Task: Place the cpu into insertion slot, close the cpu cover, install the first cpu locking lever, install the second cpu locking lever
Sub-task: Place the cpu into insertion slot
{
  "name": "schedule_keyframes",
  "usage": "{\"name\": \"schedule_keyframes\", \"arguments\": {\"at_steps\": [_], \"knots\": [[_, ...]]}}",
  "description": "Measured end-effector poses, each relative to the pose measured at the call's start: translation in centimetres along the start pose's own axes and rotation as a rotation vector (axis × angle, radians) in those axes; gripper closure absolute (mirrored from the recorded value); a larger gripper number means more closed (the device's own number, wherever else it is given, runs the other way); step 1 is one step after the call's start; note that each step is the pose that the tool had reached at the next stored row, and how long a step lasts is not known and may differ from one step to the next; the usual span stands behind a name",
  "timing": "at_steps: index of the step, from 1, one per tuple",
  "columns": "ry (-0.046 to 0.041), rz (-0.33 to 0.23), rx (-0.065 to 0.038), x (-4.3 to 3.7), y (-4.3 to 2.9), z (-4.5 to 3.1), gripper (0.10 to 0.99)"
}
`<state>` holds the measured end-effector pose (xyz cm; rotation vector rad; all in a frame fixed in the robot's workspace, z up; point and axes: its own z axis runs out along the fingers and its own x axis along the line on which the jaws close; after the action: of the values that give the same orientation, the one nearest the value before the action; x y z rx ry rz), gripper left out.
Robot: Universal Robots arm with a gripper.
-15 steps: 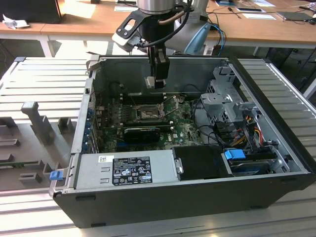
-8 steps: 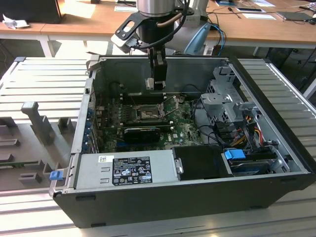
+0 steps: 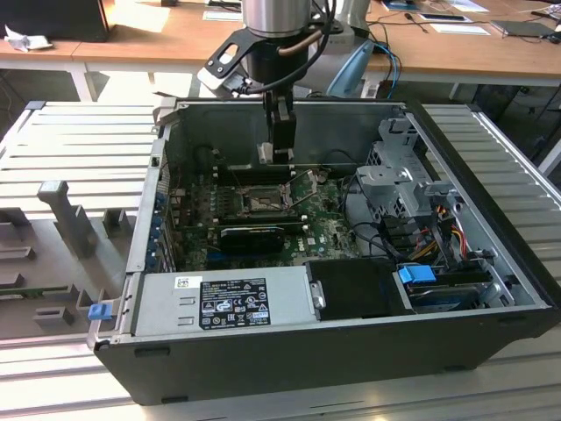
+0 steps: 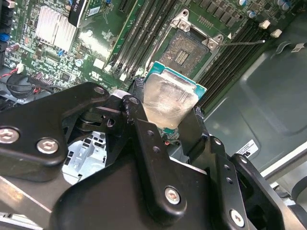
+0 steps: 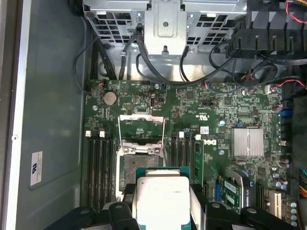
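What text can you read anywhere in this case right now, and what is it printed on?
No text is clear enough to quote.
Power supply label: print too small to read.
Case wall sticker: blurred, unreadable.
Motherboard markings: too small to read.
Top of the cpu, gripped in the hand: no legible print.

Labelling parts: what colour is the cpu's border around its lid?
Teal-green border on the cpu, clearest in the second wrist view.
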<state>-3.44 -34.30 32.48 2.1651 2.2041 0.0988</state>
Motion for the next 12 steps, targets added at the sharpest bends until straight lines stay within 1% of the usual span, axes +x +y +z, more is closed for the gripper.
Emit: {"name": "schedule_keyframes", "arguments": {"at_steps": [7,8,10,12], "knots": [[0.0,0.001,0.0,0.0,-0.04,0.46,0.557],[-0.0003,0.004,0.0,-0.01,-0.05,0.63,0.557],[-0.0034,0.041,0.0,-0.01,-0.09,1.05,0.557],[-0.0035,0.041,0.0,-0.01,-0.14,1.51,0.557]]}}
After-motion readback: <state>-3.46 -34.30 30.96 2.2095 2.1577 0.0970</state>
